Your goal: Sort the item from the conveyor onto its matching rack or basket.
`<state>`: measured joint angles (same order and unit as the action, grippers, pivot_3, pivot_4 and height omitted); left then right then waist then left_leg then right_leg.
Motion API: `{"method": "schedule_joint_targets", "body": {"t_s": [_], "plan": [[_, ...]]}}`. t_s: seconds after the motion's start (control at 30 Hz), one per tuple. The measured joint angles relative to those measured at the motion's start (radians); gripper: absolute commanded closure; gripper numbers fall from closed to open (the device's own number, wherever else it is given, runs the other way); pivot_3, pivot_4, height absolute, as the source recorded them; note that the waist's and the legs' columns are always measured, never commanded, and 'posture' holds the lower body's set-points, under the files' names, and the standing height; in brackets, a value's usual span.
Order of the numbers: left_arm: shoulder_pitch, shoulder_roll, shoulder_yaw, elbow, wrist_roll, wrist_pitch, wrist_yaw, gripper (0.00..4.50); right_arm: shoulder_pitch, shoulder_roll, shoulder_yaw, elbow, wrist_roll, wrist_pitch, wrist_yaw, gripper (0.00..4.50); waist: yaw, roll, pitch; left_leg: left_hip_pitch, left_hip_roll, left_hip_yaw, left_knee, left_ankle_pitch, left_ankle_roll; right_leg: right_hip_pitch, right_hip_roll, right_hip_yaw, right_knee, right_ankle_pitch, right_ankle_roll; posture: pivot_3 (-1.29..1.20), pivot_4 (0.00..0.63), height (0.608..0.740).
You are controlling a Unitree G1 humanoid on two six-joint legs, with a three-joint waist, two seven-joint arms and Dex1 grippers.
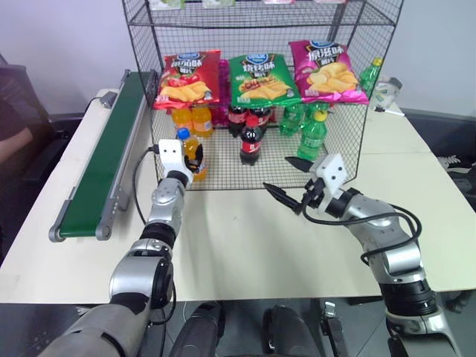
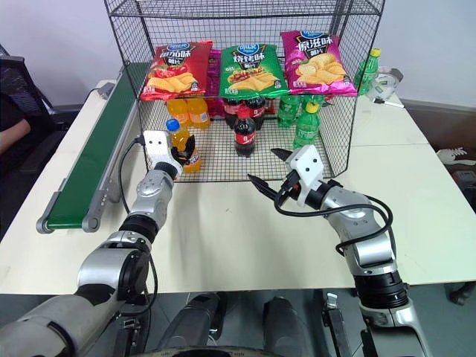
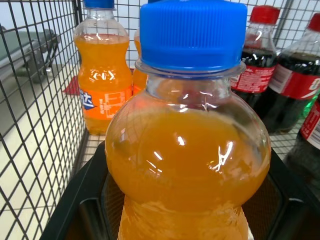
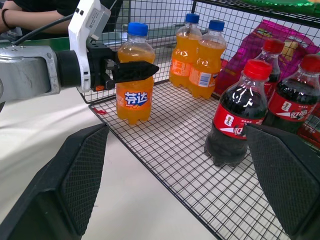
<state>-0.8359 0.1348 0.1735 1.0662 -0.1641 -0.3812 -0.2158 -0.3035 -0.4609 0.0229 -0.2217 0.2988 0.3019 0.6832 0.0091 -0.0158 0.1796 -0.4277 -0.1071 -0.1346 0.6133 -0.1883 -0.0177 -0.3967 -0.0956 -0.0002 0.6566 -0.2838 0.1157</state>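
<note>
Along the table's left edge lies the green conveyor [image 1: 100,167]. At the front-left corner of the wire rack [image 1: 342,119] the orange soda bottle [image 4: 134,82] stands on the mesh floor, the left gripper [image 4: 131,71] loosened around it. The right gripper [image 1: 286,178] hangs spread wide, empty, before the cola bottle [image 4: 235,120].

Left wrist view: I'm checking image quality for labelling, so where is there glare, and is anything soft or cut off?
Left wrist view: white highlights glint on the orange soda bottle, which runs off the lower edge; the cola bottles behind look slightly soft. Right wrist view: the same bottle reads crisply between the left end effector's fingers, and the mesh floor of the rack is sharp.
</note>
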Motion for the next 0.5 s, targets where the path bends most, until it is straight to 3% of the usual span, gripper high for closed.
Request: {"method": "schedule_joint_targets", "body": {"t_s": [0.23,0.5], "plan": [[0.022,0.008,0.0,-0.076,0.001,0.0,-0.014,0.04,0.0,0.0,0.0,-0.011,0.0,0.016,-0.001,0.0,0.0,0.0,0.0,0.0,0.0,0.0,0.0,0.0,0.0,0.0,0.0,0.0,0.0,0.0,0.0,0.0,0.15,0.74],[0.188,0.019,-0.004,-0.388,-0.019,0.076,-0.055,0.04,0.009,-0.001,0.0,-0.019,0.001,0.02,-0.002,0.0,-0.007,0.0,0.0,0.0,0.0,0.0,0.0,0.0,0.0,0.0,0.0,0.001,0.0,0.0,0.0,0.0,0.15,0.74]]}}
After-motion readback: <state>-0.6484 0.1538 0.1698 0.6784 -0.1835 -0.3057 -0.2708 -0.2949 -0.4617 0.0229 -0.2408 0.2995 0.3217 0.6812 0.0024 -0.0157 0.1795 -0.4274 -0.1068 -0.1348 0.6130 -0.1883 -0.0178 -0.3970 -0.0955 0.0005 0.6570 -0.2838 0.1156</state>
